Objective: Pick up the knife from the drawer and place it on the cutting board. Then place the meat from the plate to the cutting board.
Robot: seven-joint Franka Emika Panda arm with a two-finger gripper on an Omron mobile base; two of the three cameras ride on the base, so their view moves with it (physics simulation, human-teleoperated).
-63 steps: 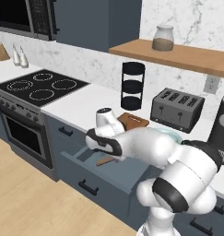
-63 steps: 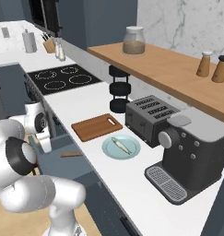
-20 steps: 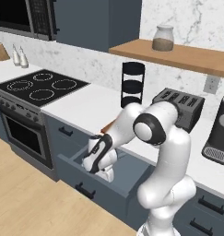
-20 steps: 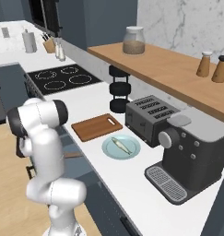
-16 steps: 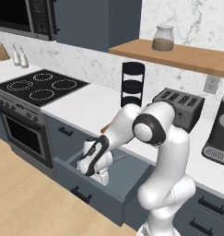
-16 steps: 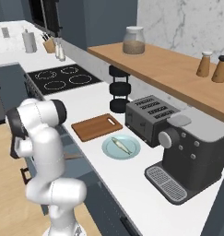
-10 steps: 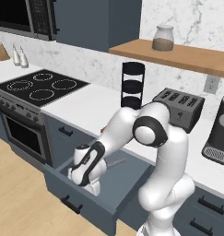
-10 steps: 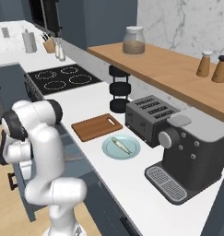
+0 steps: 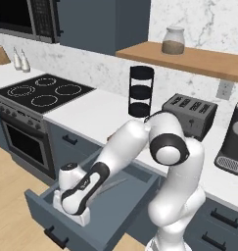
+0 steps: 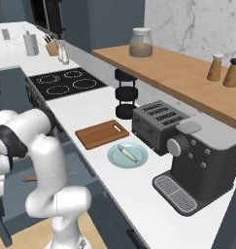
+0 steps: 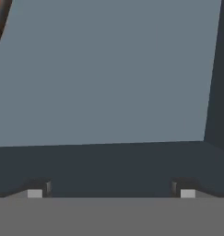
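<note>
My pincer (image 11: 111,192) hangs empty, fingers spread wide, low inside the open drawer (image 9: 132,203). The knife (image 9: 112,185) lies flat on the drawer floor, its wooden handle (image 11: 1,18) off to one side. I judge it light, stiff, slick-bladed; I would take the handle.

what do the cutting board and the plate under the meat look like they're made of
The cutting board looks like wood: matte reddish-brown with a cut-out slot handle. The plate looks like glazed ceramic, perhaps plastic: smooth, uniform pale blue-green, too plain to tell.
</note>
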